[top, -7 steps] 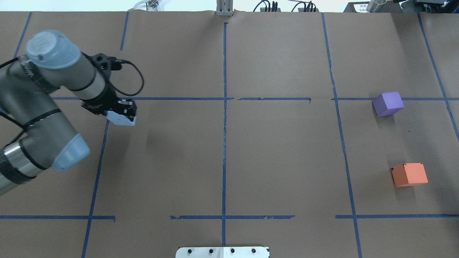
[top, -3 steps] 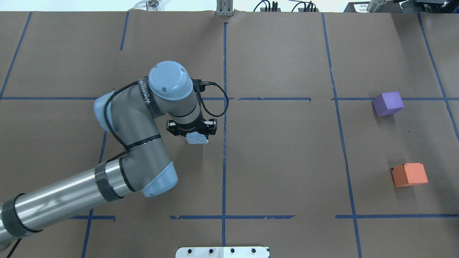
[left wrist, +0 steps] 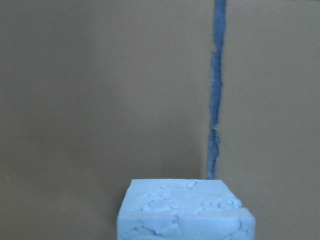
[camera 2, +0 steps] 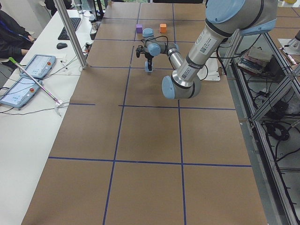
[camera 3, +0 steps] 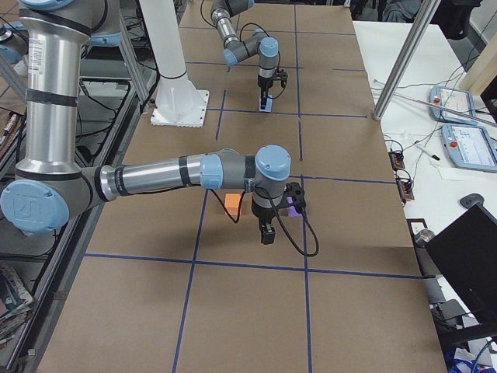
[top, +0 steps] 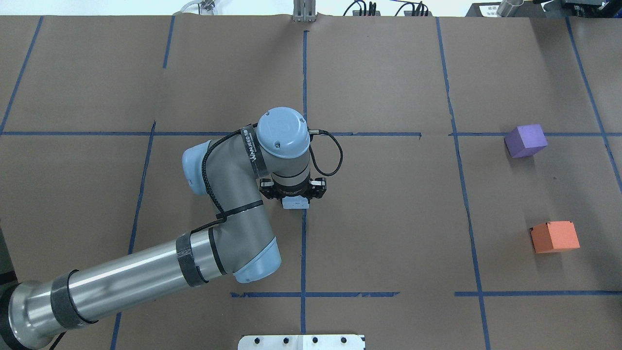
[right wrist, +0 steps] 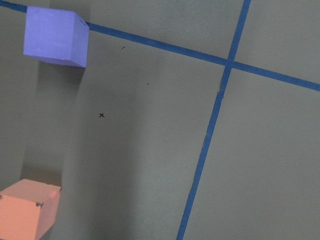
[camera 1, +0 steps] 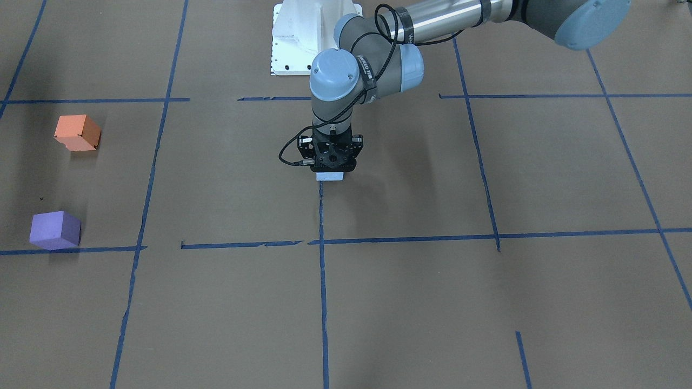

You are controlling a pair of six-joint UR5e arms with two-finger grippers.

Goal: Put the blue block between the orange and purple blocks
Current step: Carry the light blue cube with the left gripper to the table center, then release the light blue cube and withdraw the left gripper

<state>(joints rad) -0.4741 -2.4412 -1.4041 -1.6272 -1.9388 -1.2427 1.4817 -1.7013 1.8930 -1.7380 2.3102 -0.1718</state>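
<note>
the left claw (top: 295, 198) is gripping the pale blue foam block (top: 296, 204) from above, clamped on its sides, and appears to be holding it just clear of the brown paper-covered table (top: 388, 218) near the table's middle, beside a blue tape line (top: 303, 243). the purple foam block (top: 525, 141) and the orange foam block (top: 554, 236) are sitting well apart from it, close to the table's right edge, the purple one nearer the far edge, with a bare gap between them. doing this carry well probably means keeping the block lifted off the paper, heading straight toward the right edge, and lining up over the middle of that gap before lowering, so that neither neighbour is getting nudged. the right claw (camera 3: 266, 237) is hanging near those two blocks, so the left arm may be needing room there. only a side view is showing that claw, so i cannot tell whether it is apart or together. the left wrist is covering the grip itself in the overhead view, and the left wrist camera is cutting off the block's lower part.
</note>
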